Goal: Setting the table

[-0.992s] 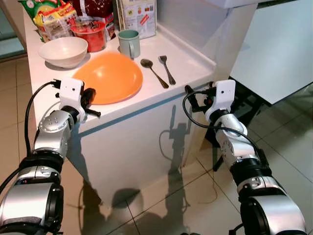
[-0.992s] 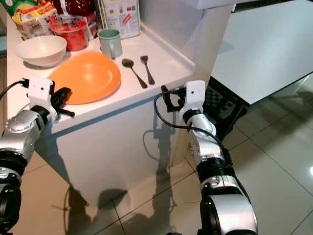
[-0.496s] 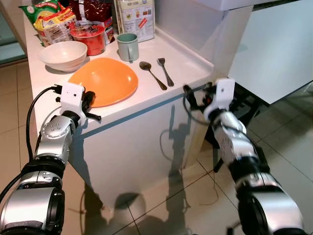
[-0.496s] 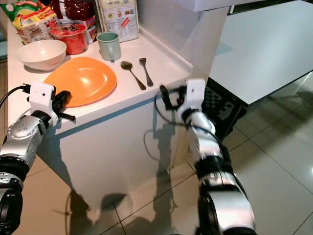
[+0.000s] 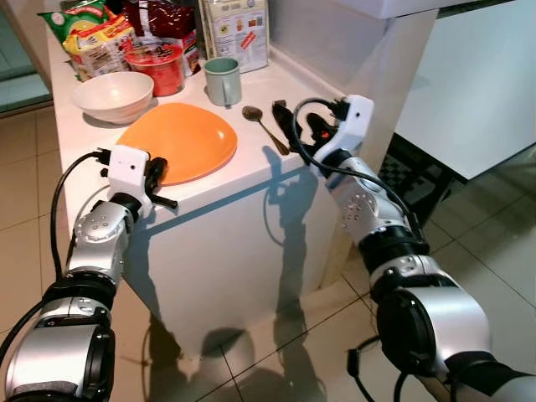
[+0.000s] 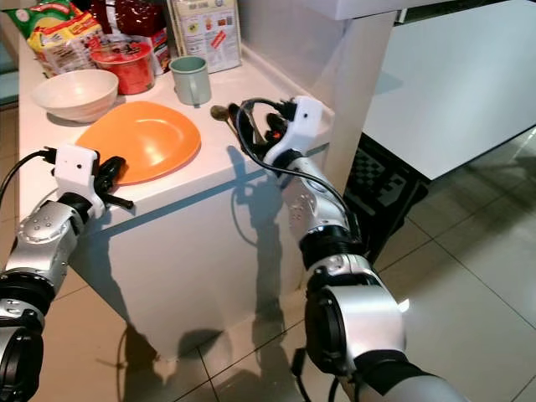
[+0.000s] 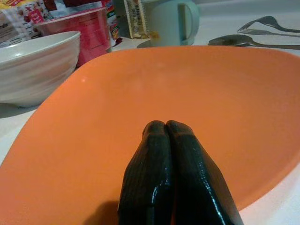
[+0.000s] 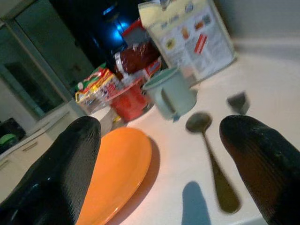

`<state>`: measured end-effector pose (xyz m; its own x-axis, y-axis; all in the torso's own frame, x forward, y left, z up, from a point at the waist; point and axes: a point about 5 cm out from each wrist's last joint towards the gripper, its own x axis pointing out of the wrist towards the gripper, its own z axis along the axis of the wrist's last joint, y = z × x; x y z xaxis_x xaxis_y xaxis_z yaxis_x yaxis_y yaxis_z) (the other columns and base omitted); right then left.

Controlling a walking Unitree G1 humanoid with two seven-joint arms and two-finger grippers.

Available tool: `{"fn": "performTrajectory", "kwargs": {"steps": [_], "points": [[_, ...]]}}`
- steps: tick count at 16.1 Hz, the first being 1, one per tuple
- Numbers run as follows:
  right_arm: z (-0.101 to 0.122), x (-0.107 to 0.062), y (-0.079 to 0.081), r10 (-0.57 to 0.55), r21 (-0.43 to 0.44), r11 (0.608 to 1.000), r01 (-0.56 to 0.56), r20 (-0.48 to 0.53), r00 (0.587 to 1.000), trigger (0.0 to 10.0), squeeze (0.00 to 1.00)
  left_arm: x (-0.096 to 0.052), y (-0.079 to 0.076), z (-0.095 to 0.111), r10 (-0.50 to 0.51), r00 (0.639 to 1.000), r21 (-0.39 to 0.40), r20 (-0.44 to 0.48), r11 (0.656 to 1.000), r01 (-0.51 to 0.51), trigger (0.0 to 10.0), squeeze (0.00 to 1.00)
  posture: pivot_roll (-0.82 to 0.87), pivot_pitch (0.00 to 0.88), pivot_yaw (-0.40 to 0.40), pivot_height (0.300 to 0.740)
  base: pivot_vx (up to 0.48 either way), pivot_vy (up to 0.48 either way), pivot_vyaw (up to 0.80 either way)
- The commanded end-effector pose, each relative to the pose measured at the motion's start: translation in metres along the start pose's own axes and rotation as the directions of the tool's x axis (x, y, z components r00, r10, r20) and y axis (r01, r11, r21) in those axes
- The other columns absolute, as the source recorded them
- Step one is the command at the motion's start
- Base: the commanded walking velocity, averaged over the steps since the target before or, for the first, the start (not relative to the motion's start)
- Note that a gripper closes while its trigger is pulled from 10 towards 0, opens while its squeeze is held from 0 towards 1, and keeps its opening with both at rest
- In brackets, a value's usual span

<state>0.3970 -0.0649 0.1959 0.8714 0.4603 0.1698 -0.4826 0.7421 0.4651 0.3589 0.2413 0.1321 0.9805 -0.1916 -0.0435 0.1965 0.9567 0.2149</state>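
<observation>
An orange plate [image 5: 177, 141] lies at the front of the white counter [image 5: 82, 141]. Behind it stand a white bowl [image 5: 113, 94] and a pale green mug [image 5: 223, 80]. A spoon [image 5: 260, 120] and a fork [image 7: 262, 21] lie to the plate's right. My left gripper [image 5: 161, 181] is shut at the plate's near rim, its fingertips [image 7: 166, 129] pressed together over the orange surface. My right gripper [image 5: 289, 124] hangs open just above the counter, over the fork. The spoon [image 8: 211, 154] shows between its two spread fingers.
A red cup [image 5: 159, 63], snack packets [image 5: 88, 33] and a printed carton [image 5: 234, 29] line the counter's back. A white pillar [image 5: 377, 50] rises at its right corner, with a white table [image 5: 473, 75] and a dark crate [image 5: 419, 172] beyond. Tiled floor lies below.
My right arm has swung up and left from beside the counter's front corner to above the spoon and fork. The left gripper has stayed at the plate's rim.
</observation>
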Motion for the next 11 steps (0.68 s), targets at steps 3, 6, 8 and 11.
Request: {"fn": "performTrajectory", "kwargs": {"steps": [3,6,8,11], "points": [[-0.019,0.003,0.004,-0.032,0.070,0.997,0.037,-0.072,0.997,10.0,0.00,-0.011,-0.034,-0.038,-0.142,0.981,-0.051,-0.129,0.989,0.136,10.0,0.00,0.13,0.074,0.017,0.740,0.000,0.000,0.00],[-0.028,0.002,0.003,-0.070,0.077,0.994,0.079,-0.111,0.991,10.0,0.00,-0.006,-0.044,-0.023,-0.184,0.982,-0.045,-0.044,0.982,0.182,10.0,0.00,0.15,0.076,0.014,0.740,0.000,0.000,0.00],[-0.033,0.002,0.003,-0.100,0.053,0.993,0.107,-0.128,0.987,10.0,0.00,-0.003,-0.052,-0.011,-0.220,0.975,-0.036,0.019,0.975,0.221,10.0,0.00,0.16,0.079,0.013,0.740,0.000,0.000,0.00],[-0.031,0.004,0.006,-0.099,0.032,0.994,0.104,-0.123,0.987,10.0,0.00,-0.003,-0.061,0.001,-0.267,0.962,0.026,0.062,0.964,0.266,10.0,0.00,0.16,0.080,0.009,0.740,0.000,0.000,0.00]]}}
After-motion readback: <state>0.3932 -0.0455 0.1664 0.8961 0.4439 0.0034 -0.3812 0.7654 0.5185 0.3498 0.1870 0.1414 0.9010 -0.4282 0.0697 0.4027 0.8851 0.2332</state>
